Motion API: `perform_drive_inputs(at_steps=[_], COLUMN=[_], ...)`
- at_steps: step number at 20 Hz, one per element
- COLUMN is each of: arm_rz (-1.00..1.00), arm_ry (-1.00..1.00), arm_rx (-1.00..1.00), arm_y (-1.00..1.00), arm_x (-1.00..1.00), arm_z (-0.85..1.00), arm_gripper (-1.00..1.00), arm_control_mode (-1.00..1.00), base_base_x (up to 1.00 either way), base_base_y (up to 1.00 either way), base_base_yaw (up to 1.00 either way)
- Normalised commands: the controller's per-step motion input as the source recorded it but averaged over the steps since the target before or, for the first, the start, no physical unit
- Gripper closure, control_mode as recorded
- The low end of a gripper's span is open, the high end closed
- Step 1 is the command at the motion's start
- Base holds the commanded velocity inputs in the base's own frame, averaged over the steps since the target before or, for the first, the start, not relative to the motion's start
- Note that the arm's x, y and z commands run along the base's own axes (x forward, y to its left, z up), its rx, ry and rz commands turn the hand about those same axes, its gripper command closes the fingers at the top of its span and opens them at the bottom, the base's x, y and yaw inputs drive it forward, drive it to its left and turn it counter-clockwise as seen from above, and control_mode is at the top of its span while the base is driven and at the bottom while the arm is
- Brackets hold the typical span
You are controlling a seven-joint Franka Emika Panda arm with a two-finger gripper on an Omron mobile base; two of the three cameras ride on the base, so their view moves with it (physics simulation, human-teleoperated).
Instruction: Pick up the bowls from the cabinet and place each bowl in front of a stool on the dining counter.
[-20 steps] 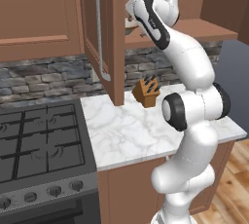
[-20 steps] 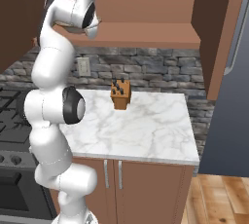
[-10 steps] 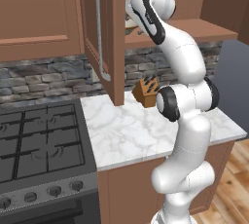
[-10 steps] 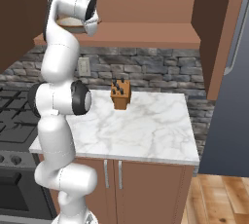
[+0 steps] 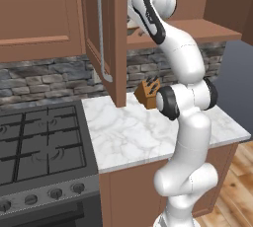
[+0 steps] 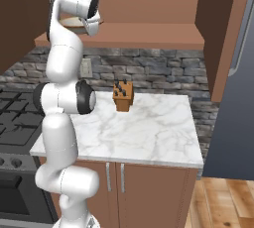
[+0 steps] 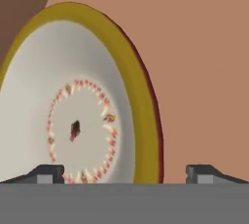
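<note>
a: where's the bowl [image 7: 73,121]?
b: inside the cabinet [image 5: 116,33], left-centre of the hand view, its rim between the finger tips.
a: and the tool [image 7: 124,172]?
b: spread wide, holding nothing.
a: handling?
b: probably stiff, glazed, slippery, breakable. pinch the darker rim.

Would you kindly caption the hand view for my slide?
Open fingers straddle the yellow-rimmed bowl inside the cabinet.

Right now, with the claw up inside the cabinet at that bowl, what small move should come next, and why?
Probably ease the claw forward, then close: its jaws stand open, and the bowl's yellowish rim sits between the two fingertips.
</note>
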Motion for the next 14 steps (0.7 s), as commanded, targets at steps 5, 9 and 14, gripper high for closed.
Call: perform_drive_inputs(at_steps=[5,9,14], arm_rz=[0.00,0.00,0.00], arm_ry=[0.00,0.00,0.00], arm_rx=[0.00,0.00,0.00], arm_y=[0.02,0.01,0.01], arm_x=[0.01,0.00,0.00], arm_z=[-0.20,-0.22,-0.07], arm_gripper=[-1.00,-1.00,-1.00], arm_control_mode=[-1.00,-1.00,-1.00], base_base_x=[0.00,0.00,0.00], base_base_y=[0.00,0.00,0.00], base_base_yaw=[0.00,0.00,0.00])
